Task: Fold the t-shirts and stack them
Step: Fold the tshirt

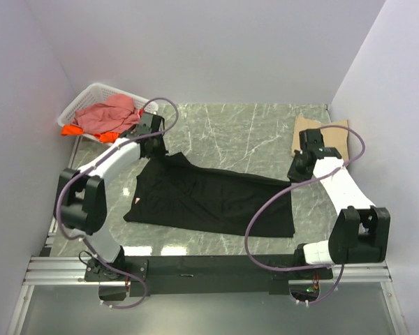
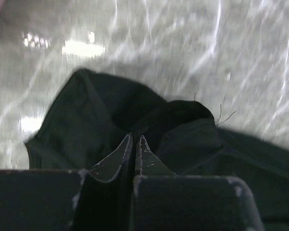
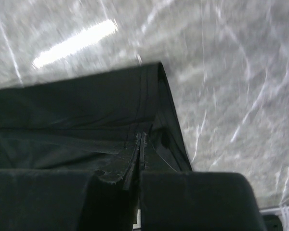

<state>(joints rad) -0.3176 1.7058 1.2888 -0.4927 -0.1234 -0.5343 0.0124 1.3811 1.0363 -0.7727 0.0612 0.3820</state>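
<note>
A black t-shirt (image 1: 209, 199) lies spread across the marble table, with a small label at its left edge. My left gripper (image 1: 159, 149) is shut on the shirt's far left part; in the left wrist view the fingers (image 2: 135, 144) pinch bunched black cloth (image 2: 111, 110). My right gripper (image 1: 295, 171) is shut on the shirt's far right corner; in the right wrist view the fingers (image 3: 140, 144) pinch the hem (image 3: 111, 96). A pink shirt (image 1: 108, 115) and an orange one (image 1: 71, 130) lie in the basket. A tan shirt (image 1: 321, 132) lies folded at the back right.
A white lattice basket (image 1: 91, 94) stands at the back left corner. Walls close the table in on the left, back and right. Purple cables loop from both arms over the table. A metal rail (image 1: 209, 269) runs along the near edge.
</note>
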